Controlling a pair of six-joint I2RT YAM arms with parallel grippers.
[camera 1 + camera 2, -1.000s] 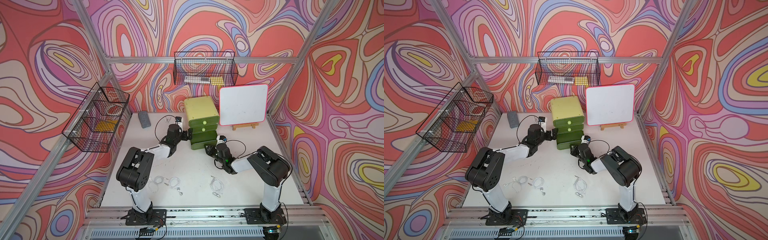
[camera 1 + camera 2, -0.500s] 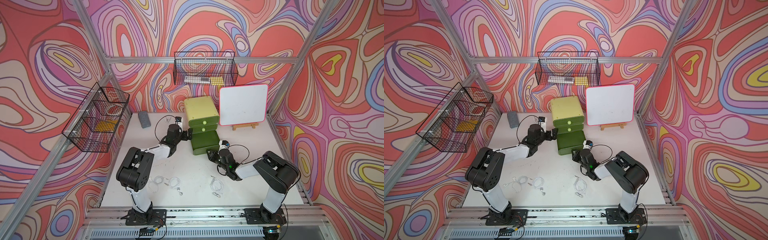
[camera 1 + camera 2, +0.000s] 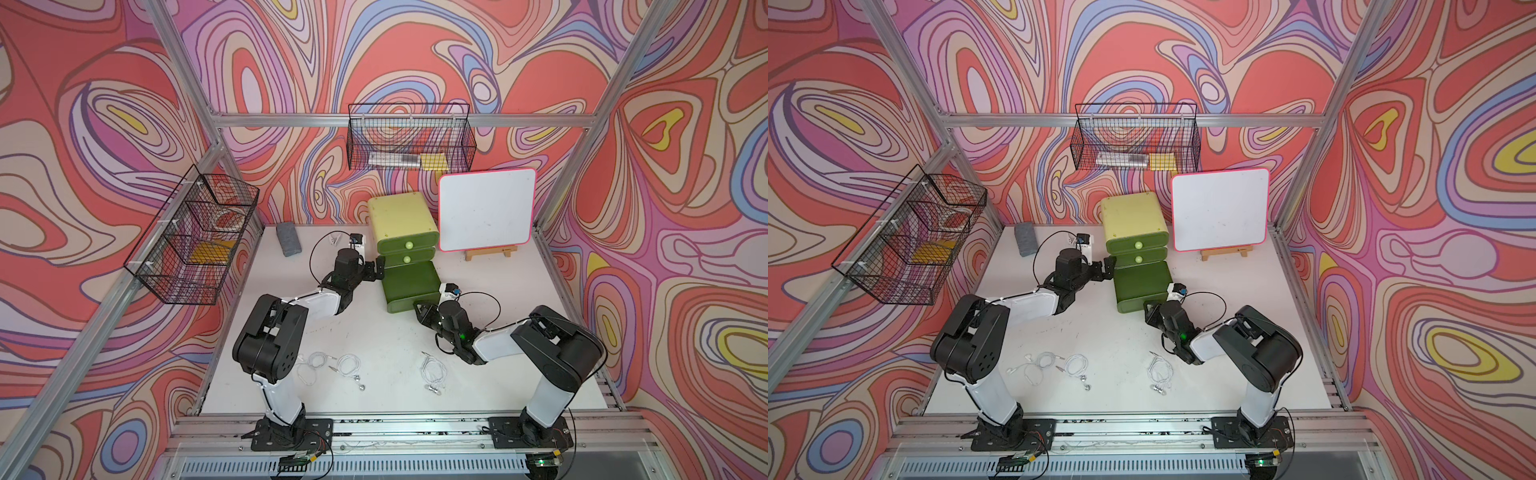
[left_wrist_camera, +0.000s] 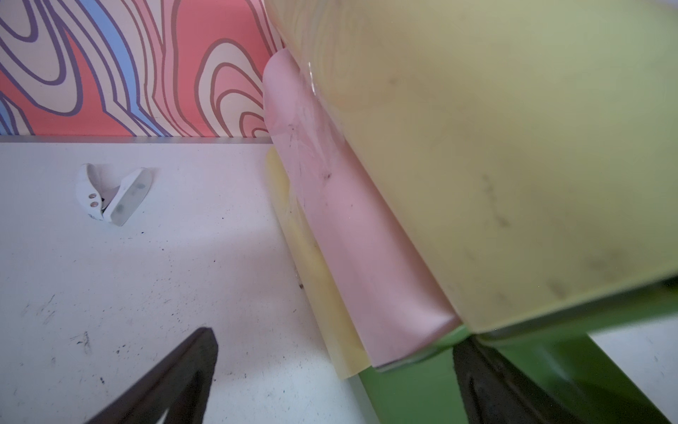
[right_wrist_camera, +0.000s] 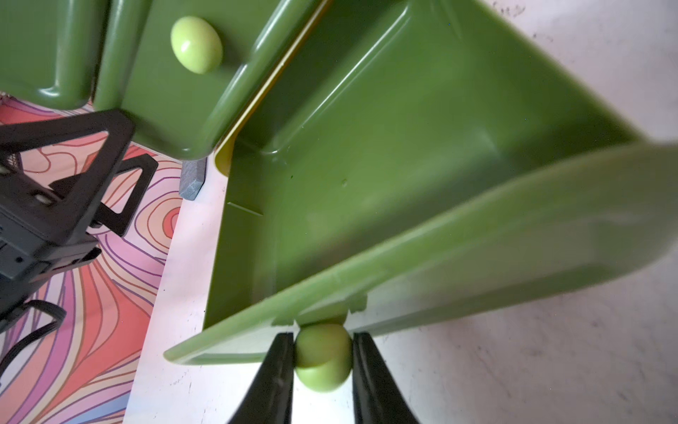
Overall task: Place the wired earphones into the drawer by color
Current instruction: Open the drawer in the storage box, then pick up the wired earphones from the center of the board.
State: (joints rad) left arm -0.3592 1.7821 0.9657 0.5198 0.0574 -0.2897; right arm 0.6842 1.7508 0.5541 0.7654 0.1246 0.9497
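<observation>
Right wrist view: the right gripper [image 5: 323, 336] flanks the knob [image 5: 323, 367] of the pulled-out bottom drawer [image 5: 367, 147]; whether it grips cannot be told. The left gripper [image 3: 379, 268] gapes wide beside the cabinet [image 3: 401, 216]. Three white earphones [image 3: 432, 370] lie in front of both.

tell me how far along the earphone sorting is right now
Done: the bottom drawer is pulled out, and it looks empty. In hand: the right gripper flanks its knob, grip or release unclear; the left gripper is open beside the cabinet. Left: the three white earphone bundles lie on the table, none in the open drawer.
</observation>
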